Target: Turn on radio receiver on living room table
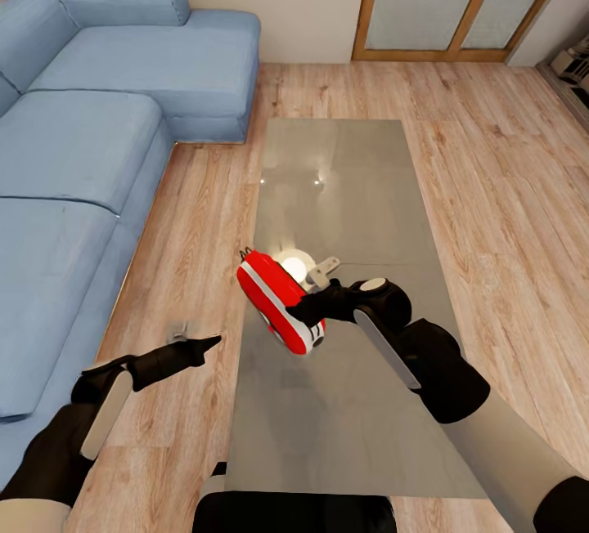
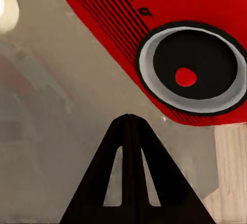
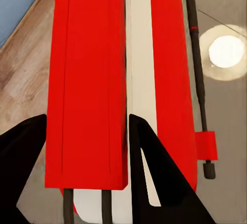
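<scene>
Now the right gripper (image 1: 315,310) has its fingers spread around the radio receiver (image 1: 278,302), one black finger (image 3: 154,177) against the white band and the other on the far side of the red body, so the radio sits clamped between them, tilted above the table (image 1: 343,190). Just beyond the gripper, a lamp's round reflection shines on the glossy top. Over by the table's edge, the left gripper (image 1: 204,344) has its fingers pressed together, holding nothing, its tip near the radio's round dial face (image 2: 193,69).
</scene>
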